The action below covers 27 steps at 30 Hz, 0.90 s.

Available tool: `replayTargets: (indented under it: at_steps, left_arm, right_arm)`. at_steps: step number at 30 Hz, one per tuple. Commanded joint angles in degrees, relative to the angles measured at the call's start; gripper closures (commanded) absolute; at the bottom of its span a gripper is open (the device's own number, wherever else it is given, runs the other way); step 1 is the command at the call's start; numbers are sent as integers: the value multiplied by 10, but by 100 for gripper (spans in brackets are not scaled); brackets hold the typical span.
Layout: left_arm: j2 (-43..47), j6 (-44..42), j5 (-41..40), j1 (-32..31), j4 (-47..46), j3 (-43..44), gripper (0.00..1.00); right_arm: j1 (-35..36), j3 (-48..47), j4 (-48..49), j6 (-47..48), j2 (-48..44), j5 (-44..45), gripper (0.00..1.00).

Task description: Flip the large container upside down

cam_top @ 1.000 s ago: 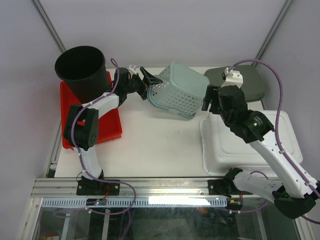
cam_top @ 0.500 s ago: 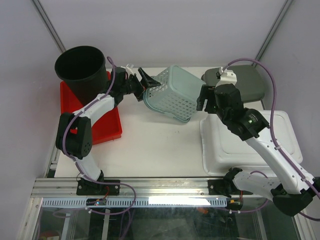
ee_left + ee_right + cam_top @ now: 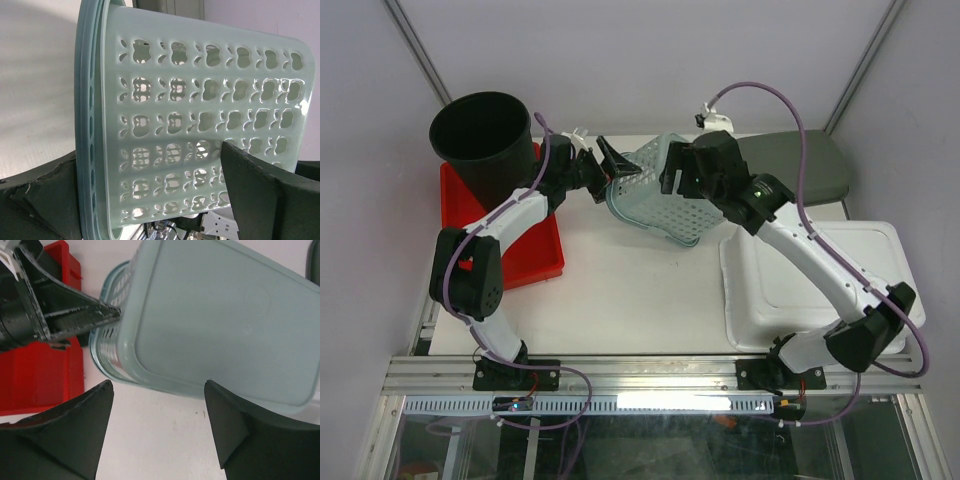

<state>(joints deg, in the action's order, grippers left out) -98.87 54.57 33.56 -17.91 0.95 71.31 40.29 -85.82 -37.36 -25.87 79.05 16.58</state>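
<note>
The right gripper has swung from the frame's right side to upper centre and now hangs over the base of the tilted large container, fingers well apart and empty. The left gripper stays spread wide astride the container's rim, clamping nothing.

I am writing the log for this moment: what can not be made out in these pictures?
- Inside of the perforated basket: top view, its wall and the right arm cover it; right wrist view shows only its base.
- Where the basket rests on the table: every view, the basket hides it.
- Dark grey lid: top view, the same arm covers its left end.
- Inside of the black bucket: top view, too dark.
</note>
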Motion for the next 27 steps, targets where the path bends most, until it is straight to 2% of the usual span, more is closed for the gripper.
replayTargets:
  at_steps: [1, 6, 10, 15, 27]
  left_arm:
    - [15, -72, -14, -13, 49, -15, 1]
    - [24, -72, -11, -14, 48, -14, 1]
    - [33, -73, -13, -15, 49, -14, 1]
    - [42, -73, -11, -15, 49, -13, 1]
    - [69, -89, -7, -13, 47, -4, 1]
  right_arm:
    - [12, -70, 41, -24, 34, 45, 23]
    - [20, -119, 25, -25, 82, 87, 26]
    - [22, -134, -4, -19, 105, 135, 33]
    - [21, -95, 5, -4, 88, 147, 43]
    - [2, 9, 1, -16, 17, 162, 51]
